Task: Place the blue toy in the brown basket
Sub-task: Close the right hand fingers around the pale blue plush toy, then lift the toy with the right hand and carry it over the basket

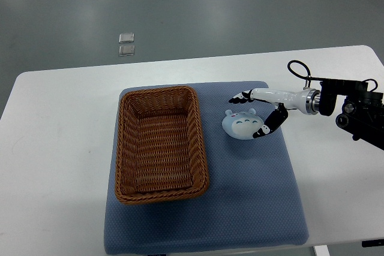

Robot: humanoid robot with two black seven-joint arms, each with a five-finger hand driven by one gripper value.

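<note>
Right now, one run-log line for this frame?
right hand: open, straddling blue toy | toy: on blue mat, not gripped | brown basket: empty, beside toy | left hand: unseen

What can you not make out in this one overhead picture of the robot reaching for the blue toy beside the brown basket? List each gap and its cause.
- Top view: whether the right hand touches the blue toy; the steep angle hides any gap.
- Top view: the toy's underside, against the blue mat.
- Top view: the two small clear items on the floor, too small to identify.
- Top view: the brown basket's depth.
- The left arm is out of frame.
</note>
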